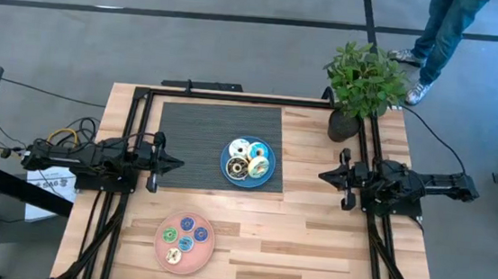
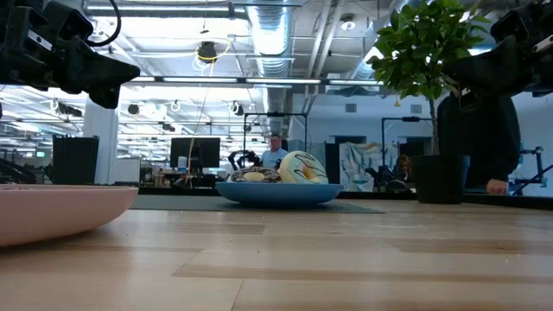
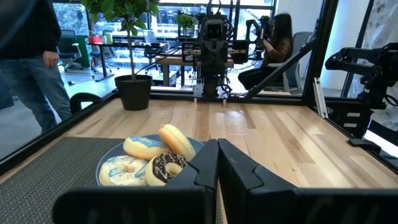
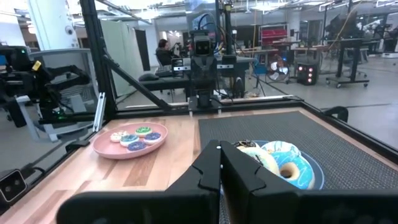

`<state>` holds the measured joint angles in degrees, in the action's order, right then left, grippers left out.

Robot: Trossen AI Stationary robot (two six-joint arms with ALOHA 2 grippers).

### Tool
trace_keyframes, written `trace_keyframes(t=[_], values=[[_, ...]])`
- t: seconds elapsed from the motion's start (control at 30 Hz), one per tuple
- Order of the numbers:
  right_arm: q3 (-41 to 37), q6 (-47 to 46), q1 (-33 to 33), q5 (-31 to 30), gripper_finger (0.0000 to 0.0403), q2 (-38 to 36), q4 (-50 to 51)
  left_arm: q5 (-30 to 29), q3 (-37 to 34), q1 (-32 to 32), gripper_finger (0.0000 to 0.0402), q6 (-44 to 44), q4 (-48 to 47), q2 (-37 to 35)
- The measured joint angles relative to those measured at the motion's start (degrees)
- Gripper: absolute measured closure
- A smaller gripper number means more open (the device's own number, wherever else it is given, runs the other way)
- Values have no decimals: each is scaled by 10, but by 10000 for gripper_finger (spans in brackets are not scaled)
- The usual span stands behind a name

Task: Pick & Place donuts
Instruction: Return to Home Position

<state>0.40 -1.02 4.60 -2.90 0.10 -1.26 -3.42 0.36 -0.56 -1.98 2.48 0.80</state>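
Observation:
Four larger donuts (image 1: 247, 159) lie piled on a blue plate (image 1: 226, 175) at the right edge of a dark mat; they also show in the left wrist view (image 3: 155, 157) and the right wrist view (image 4: 278, 163). Several tinier donuts (image 1: 184, 237) lie on a pink plate (image 1: 160, 251) near the table's near edge, and the tinier donuts (image 4: 134, 138) show in the right wrist view too. My left gripper (image 1: 179, 162) is shut, hovering left of the blue plate. My right gripper (image 1: 321, 175) is shut, hovering right of it. Neither touches anything.
A potted plant (image 1: 360, 84) stands at the table's far right corner. The dark ribbed mat (image 1: 204, 140) covers the far middle of the table. A person (image 1: 443, 35) stands on the floor beyond the far right corner. Bare wood lies between the plates and my right arm.

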Motion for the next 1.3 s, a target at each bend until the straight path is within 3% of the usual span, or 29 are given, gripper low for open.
trace_keyframes(t=[1.3], values=[[-1,15,0,0,403,3,0,0,0,0,402,0,0,0]])
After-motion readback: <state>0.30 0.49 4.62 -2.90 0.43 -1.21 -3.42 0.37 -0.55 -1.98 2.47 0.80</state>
